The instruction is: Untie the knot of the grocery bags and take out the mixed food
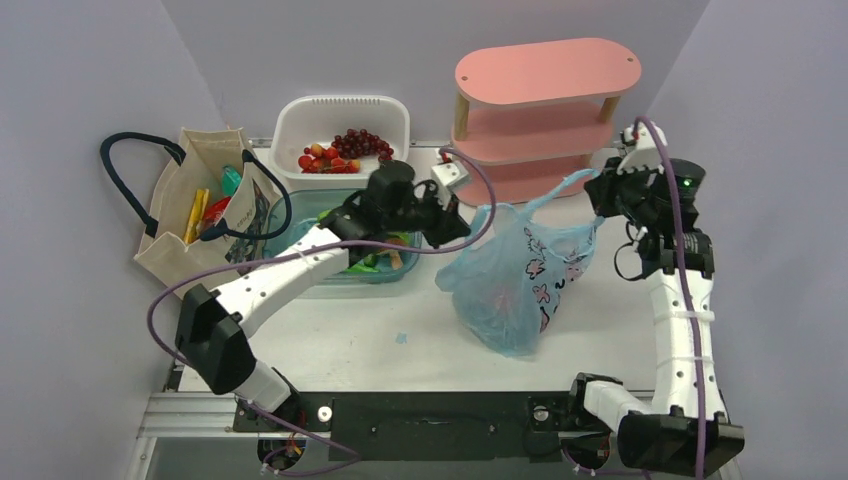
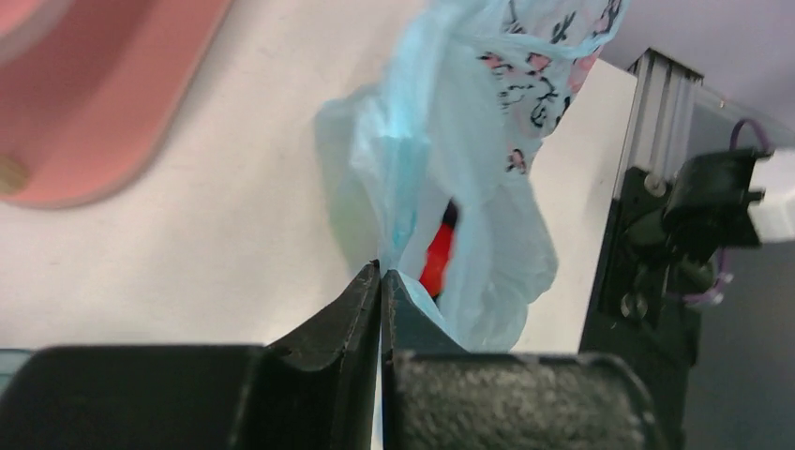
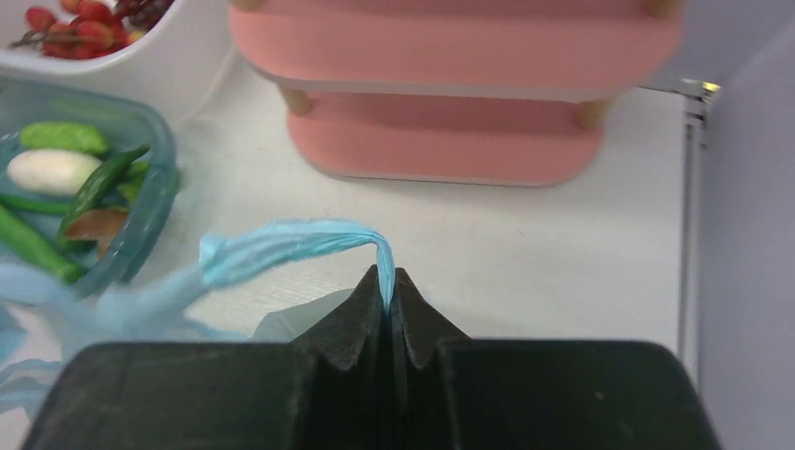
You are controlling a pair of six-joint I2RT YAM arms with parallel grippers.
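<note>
At the tips of our left gripper [image 2: 381,274], the two black jaws are clenched together on a thin fold of the light blue plastic bag [image 2: 469,178]. Its crinkled film rises just beyond them, and something red [image 2: 437,261] shows through a gap in it. Our right gripper [image 3: 386,277] is likewise pinched tight, grasping the end of the bag's twisted handle [image 3: 281,246], which stretches away to the left as a taut blue cord. Seen from above, the bag hangs between the two arms over the middle of the white table [image 1: 400,345], its pink-printed body sagging toward the near edge. We cannot make out the knot, or whether it is loosened; it is lost in the bunched film between the two grips. We judge the untying step to be in hand, with nothing taken out of this bag yet. The next move calls for drawing the grips apart gently, since such thin film looks easy to tear. Farther back stand a pink shelf [image 1: 545,110] and a white slotted basket [image 1: 340,115], with a canvas tote [image 1: 185,245] at the far left.
</note>
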